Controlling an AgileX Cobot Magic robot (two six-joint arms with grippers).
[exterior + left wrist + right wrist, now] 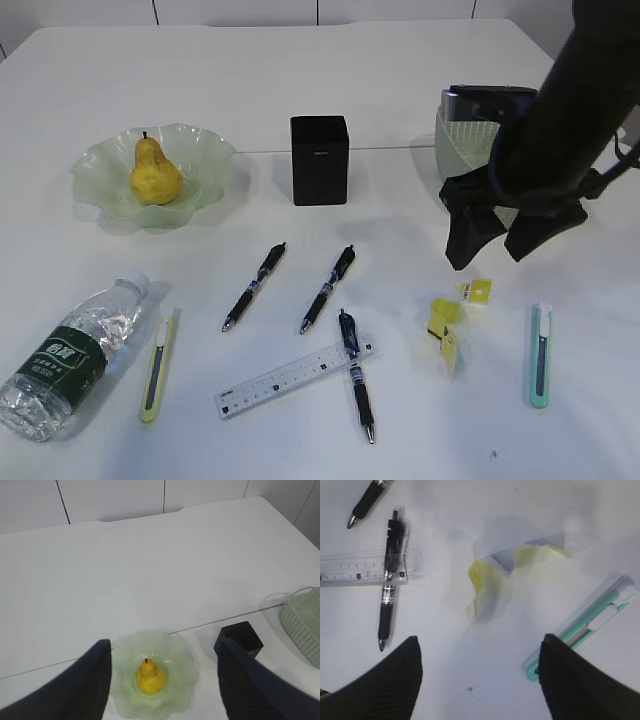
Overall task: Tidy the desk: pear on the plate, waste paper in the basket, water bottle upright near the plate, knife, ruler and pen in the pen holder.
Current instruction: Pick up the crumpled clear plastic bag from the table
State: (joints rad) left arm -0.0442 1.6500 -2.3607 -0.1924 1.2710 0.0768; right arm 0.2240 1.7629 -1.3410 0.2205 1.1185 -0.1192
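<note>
The yellow pear (155, 175) (151, 676) rests on the green ruffled plate (95, 170) (125, 650). High above them my left gripper (162, 641) hangs open and empty. The water bottle (70, 355) lies on its side at the front left. Yellow waste paper (445, 325) (495, 580) lies on the desk below my open, empty right gripper (490, 258) (480, 639). The ruler (295, 377) (365, 570) lies under one pen (356, 375) (390, 580). Two more pens (255, 286) (328, 289) lie near the middle. A yellow knife (158, 365) and a teal knife (540, 355) (585, 630) lie flat. The black pen holder (320, 160) (240, 640) stands upright.
The green basket (465, 140) (302, 622) stands at the back right, partly hidden behind my right arm. A small yellow scrap (478, 291) lies just beyond the larger paper. A seam runs across the desk behind the plate.
</note>
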